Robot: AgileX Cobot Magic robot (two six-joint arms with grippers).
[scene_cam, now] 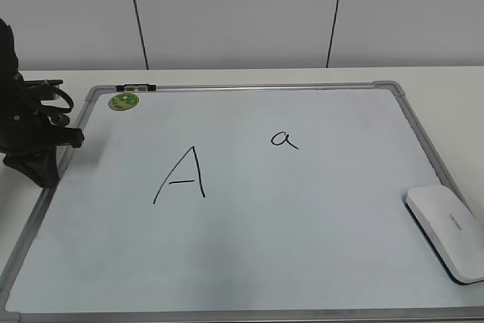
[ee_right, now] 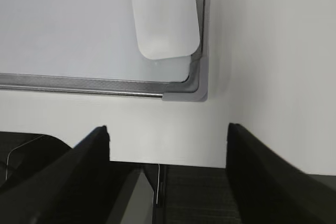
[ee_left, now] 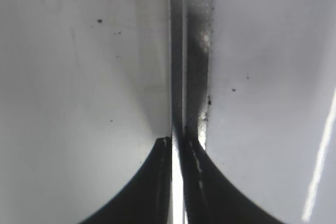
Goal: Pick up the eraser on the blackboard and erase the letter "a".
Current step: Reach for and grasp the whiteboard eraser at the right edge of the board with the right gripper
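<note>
Right black gripper (ee_right: 168,145): jaws set wide apart, nothing between them, hovering off the board's near right corner above the pale table (ee_right: 273,51). Left black gripper (ee_left: 177,153): fingers drawn together, empty, parked over the board's grey left frame edge. The white rounded-rectangular plastic eraser (scene_cam: 446,234) lies flat on the large white grey-framed blackboard (scene_cam: 302,262), hard against its right rim near the front corner, well apart from the small handwritten black letter "a" (scene_cam: 285,140) at upper centre. Judged light, rigid and smooth-shelled, so liable to slip; best taken across its narrow width at mid-length, though the rim crowds one side. The exterior view alone shows the lettering, the larger capital "A" (scene_cam: 181,175) and the round green sticker (scene_cam: 123,100); the right wrist view best shows the eraser's grey print and its closeness to the corner cap (ee_right: 197,85)
</note>
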